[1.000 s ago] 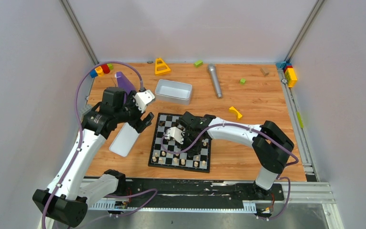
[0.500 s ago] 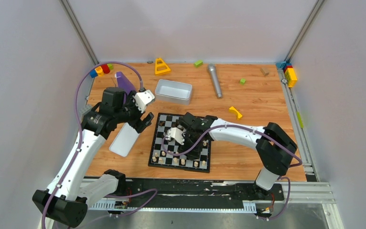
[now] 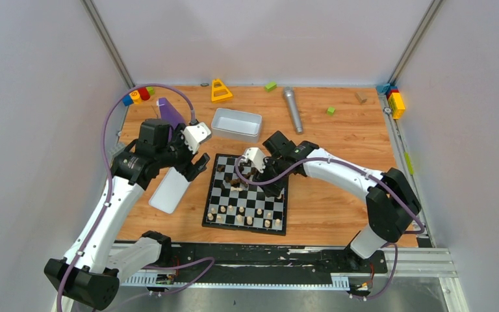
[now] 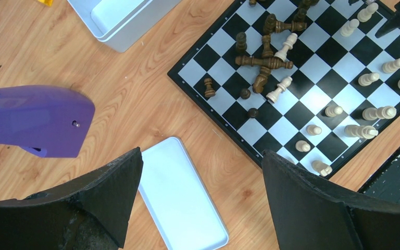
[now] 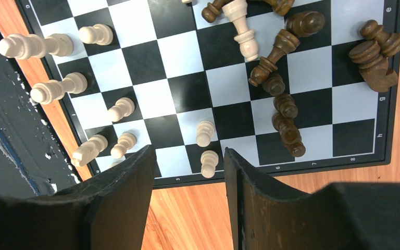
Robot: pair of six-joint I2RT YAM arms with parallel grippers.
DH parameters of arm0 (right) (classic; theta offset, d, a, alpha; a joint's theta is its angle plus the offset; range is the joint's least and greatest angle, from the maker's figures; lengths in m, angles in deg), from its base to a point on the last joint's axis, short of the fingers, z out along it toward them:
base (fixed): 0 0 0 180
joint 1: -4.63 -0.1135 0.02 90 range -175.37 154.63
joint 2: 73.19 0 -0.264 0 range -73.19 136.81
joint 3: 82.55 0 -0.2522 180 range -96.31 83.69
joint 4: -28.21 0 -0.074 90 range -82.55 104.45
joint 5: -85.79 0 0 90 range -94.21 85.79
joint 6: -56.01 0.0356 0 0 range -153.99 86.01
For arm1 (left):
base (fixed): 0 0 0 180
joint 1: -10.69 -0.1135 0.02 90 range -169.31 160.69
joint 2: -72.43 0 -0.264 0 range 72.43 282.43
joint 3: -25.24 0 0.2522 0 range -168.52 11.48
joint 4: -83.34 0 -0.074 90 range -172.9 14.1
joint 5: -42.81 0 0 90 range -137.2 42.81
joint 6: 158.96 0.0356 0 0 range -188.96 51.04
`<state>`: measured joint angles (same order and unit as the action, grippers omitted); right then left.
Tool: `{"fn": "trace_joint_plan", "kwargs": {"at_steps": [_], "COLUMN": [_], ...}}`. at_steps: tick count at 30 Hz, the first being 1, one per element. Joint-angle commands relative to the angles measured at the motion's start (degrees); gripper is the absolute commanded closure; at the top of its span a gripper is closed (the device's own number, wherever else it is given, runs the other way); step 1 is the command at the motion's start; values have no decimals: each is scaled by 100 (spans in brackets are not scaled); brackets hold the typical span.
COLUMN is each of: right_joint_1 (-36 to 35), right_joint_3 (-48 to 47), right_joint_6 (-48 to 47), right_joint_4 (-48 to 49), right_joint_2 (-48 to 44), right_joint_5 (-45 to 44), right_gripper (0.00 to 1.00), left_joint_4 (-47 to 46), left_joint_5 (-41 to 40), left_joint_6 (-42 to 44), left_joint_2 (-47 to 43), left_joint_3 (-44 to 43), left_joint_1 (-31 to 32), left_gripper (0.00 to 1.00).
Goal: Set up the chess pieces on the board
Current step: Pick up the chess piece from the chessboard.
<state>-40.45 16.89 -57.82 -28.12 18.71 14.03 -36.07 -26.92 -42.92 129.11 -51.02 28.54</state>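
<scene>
Setting out chess on a wooden surface (image 3: 357, 140) between pale grey walls (image 3: 266, 39)
From above, the board (image 3: 230, 203) lies near the front edge, a white tray (image 3: 236, 124) behind it. Left wrist view: left claw (image 4: 202, 159) spread wide, empty, above a white lid (image 4: 179, 203). Right wrist view: right claw (image 5: 188, 153) parted, empty, over standing pale chess pieces (image 5: 204, 133); dark chess pieces (image 5: 285, 121) lie jumbled beyond.

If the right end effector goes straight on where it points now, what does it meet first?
Probably the pale pawn by the board edge, just ahead of the right end effector; depth is unclear.
</scene>
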Motion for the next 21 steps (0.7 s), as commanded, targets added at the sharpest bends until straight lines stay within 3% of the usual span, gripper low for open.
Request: {"fn": "trace_joint_plan", "kwargs": {"at_steps": [1,13,21], "right_joint_1": [66,87,87], "right_joint_3": [-218,-226,-236], "right_joint_6": [133,98,72], "right_joint_4": [89,176,187], "right_joint_2": [141,574,760], "right_joint_5": [-145,-256,-221], "right_gripper": [48,53,67], "left_joint_4": [-167,-168,-180], "left_joint_5": [83,83,48], "left_joint_6": [33,40,53], "left_joint_2": [-25,1,-41], "left_joint_3": [-53,-61,8], "left_joint_1": [-36,-31,-35], "left_gripper": [8,8,8]}}
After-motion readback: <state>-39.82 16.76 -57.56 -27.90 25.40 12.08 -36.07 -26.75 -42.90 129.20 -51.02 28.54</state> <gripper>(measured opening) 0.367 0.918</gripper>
